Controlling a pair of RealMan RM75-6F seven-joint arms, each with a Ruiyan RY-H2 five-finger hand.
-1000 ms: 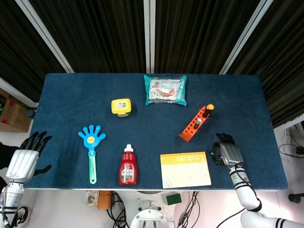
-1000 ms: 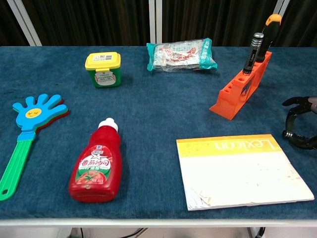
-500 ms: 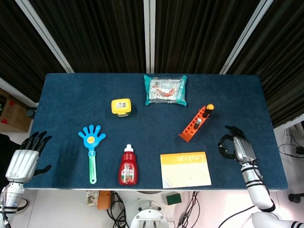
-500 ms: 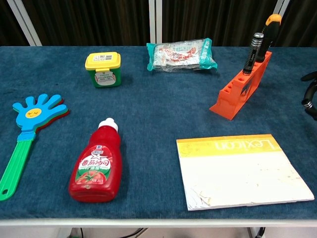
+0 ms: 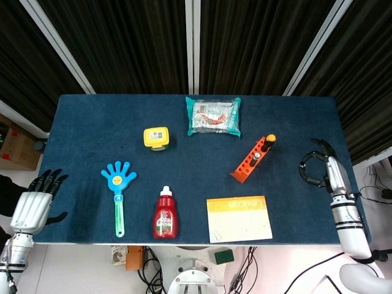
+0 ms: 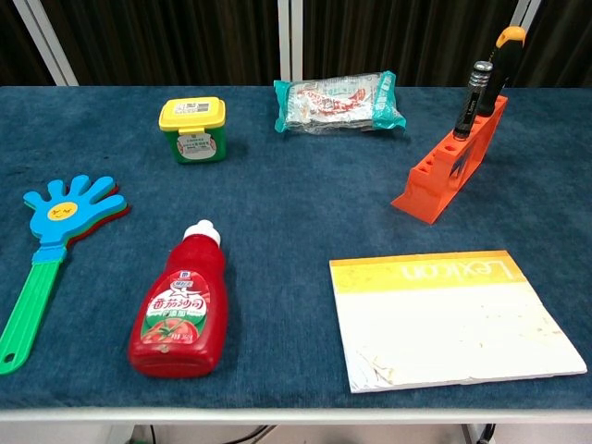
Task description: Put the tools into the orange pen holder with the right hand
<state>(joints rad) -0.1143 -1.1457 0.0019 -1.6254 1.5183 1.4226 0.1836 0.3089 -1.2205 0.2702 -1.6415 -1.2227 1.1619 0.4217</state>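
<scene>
The orange pen holder point(image 5: 247, 163) point(image 6: 448, 167) stands right of the table's middle. Two tools stand upright in its far end: a screwdriver with a black and orange handle point(image 5: 269, 141) point(image 6: 503, 53) and a black and silver tool point(image 5: 257, 155) point(image 6: 471, 98). My right hand point(image 5: 321, 169) hovers over the table's right edge, well right of the holder, fingers loosely curved and holding nothing; the chest view does not show it. My left hand point(image 5: 33, 204) hangs off the front left corner, fingers spread and empty.
A green snack packet point(image 5: 212, 116) lies behind the holder and a yellow-topped notepad point(image 5: 239, 218) in front of it. Further left are a yellow-lidded tub point(image 5: 156, 137), a ketchup bottle point(image 5: 165, 214) lying flat, and a blue hand clapper point(image 5: 117, 187).
My right hand has drawn away from beside the notepad, rightward and further back to the table's right edge, and has left the chest view. The left hand has barely moved.
</scene>
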